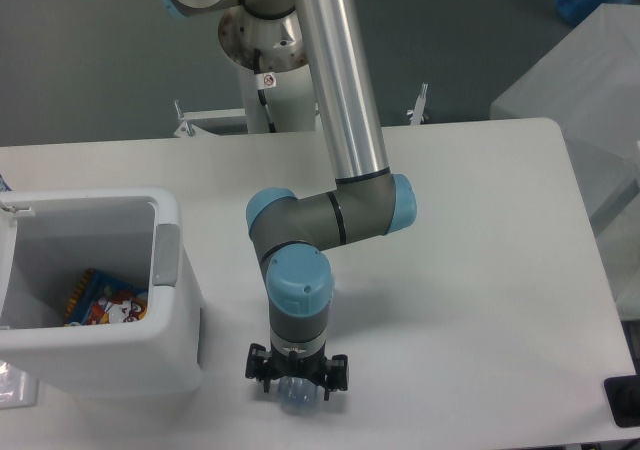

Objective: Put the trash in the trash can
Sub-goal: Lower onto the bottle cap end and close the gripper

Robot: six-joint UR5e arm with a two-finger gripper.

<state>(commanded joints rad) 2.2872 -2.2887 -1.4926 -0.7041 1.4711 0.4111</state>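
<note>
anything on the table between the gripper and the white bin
Nothing: in the fixed camera view, only bare white table lies between the gripper and the white rectangular plastic bin.

The gripper (297, 377) points straight down over a clear bottle (297, 395) near the table's (480, 270) front edge — the snack packet (108, 299) lies inside the white bin (170, 300) at left.

The arm (335, 90) has a long tube of brushed, shiny metal, with matt grey joints and smooth light-blue plastic caps. The gripper (297, 378) looks like black matt plastic. The bottle (296, 394) under it is clear, glossy plastic. The bin (172, 300) is smooth white plastic, faintly glossy. The packet (105, 298) inside is glossy printed film. The worktop (480, 270) is smooth, matt white.
</note>
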